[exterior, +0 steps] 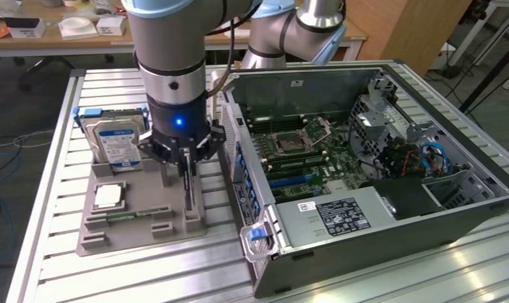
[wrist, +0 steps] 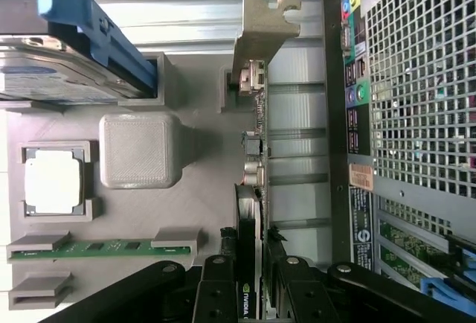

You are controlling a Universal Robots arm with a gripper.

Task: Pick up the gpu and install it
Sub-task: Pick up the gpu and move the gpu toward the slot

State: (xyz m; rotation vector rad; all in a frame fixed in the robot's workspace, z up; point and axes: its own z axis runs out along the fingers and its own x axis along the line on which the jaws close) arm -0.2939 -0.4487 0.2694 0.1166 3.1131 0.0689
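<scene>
Fingers (wrist: 216,287): two dark pads of the gripper (exterior: 187,165), seen clamped from either side on the upper edge of the gpu (wrist: 251,211). Gpu: thin dark card, held on edge and hanging straight down below the gripper in the exterior view (exterior: 189,189), with its silver bracket (wrist: 264,25) at the end away from the fingers; a green logo is seen on the edge between the pads. Its lower edge is at the grey holder tray (exterior: 111,238), near the tray's side closest to the computer case (exterior: 389,252); whether it is resting in its slot or just clear of it cannot be told. Tray contents: a blue-labelled hard drive (exterior: 115,142) stood upright in a blue carrier at the far end, a square silver processor chip (exterior: 110,196) laid flat in a recess, and a narrow green memory stick (exterior: 128,215) set in a slot beside it. Computer case: laid on its side with the panel off, just to the exterior view's right of the tray, motherboard (exterior: 313,151) and power supply (exterior: 334,214) exposed, perforated rear panel (wrist: 416,77) turned toward the card. Tabletop (exterior: 111,278): ribbed aluminium, carrying tray and case.
</scene>
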